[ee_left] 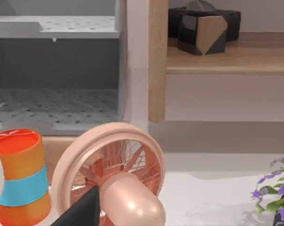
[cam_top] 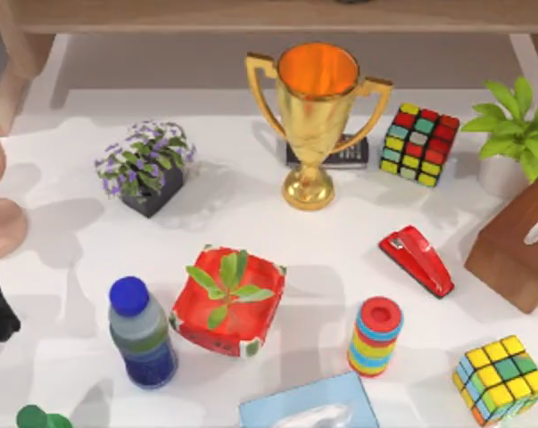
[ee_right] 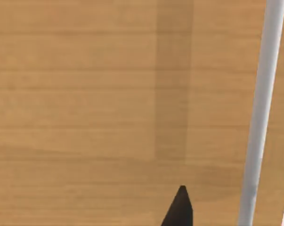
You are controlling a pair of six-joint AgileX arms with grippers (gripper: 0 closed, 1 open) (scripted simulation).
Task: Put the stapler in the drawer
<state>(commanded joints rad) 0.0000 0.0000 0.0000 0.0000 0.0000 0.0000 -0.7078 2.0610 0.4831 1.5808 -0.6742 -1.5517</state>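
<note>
nothing done yet: you have the stapler lying free at the table's three o'clock, ungrasped; you can't tell either gripper's opening; drawer step remains.

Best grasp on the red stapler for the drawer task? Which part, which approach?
Grip the stapler across its narrow width near mid-body, coming straight down from above. It lies flat on the table, long axis running diagonally from upper left to lower right in the top view, so turn the fingers square to that diagonal. Both long sides look free; the striped ring stack and wooden box stand apart from it.
</note>
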